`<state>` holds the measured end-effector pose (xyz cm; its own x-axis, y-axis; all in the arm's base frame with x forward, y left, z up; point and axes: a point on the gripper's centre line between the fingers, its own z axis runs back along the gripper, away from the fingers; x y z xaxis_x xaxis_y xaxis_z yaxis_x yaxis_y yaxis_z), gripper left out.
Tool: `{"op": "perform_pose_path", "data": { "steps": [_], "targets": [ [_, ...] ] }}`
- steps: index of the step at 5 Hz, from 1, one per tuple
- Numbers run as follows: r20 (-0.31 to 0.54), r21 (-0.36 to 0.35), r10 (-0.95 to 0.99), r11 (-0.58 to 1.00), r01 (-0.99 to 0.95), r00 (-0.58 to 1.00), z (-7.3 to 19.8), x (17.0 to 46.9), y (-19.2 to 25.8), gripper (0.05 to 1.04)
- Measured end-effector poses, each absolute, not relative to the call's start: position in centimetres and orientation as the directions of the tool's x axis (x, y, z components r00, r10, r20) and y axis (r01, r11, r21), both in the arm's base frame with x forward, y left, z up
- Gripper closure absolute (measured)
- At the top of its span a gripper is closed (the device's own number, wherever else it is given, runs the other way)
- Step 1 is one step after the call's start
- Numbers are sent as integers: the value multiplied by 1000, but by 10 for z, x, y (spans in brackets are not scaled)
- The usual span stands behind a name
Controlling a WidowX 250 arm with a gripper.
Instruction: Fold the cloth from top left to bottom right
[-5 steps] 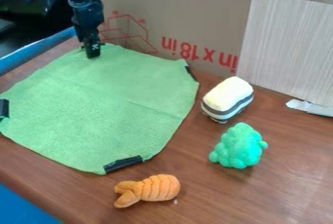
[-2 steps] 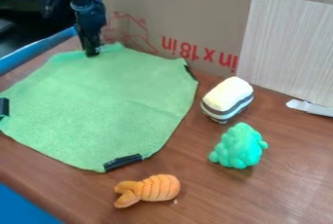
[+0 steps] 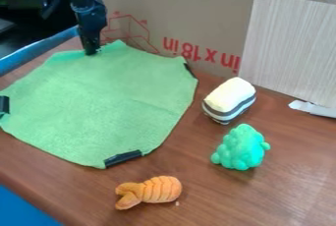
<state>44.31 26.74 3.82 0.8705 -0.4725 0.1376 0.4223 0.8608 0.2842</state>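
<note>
At the upper left, the black gripper (image 3: 91, 51) hangs down to the cloth's top-left edge, shut on the fabric there. The green cloth (image 3: 98, 102) lies spread over the left part of the table, with its fabric bunched up a little beside the fingertips. Black pieces sit at its left, right and bottom corners. How much fabric is between the fingers is hidden.
Right of the cloth are a cream-and-grey striped toy (image 3: 229, 99) and a green lumpy toy (image 3: 240, 147). An orange toy (image 3: 150, 191) lies below the cloth. A cardboard wall (image 3: 197, 18) stands along the back.
The cloth's bottom and right edges have slid slightly up and left, and the fabric beside the gripper has risen a little. The gripper has shifted slightly down. The toys have stayed put.
</note>
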Motion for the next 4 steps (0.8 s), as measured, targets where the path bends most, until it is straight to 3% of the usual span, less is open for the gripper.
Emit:
{"op": "perform_pose_path", "data": {
  "steps": [2,4],
  "targets": [
    [192,255,-496,858,445,847,49,428,248,1024],
    [244,356,-613,778,519,752,81,391,196,1024]
  ]
}}
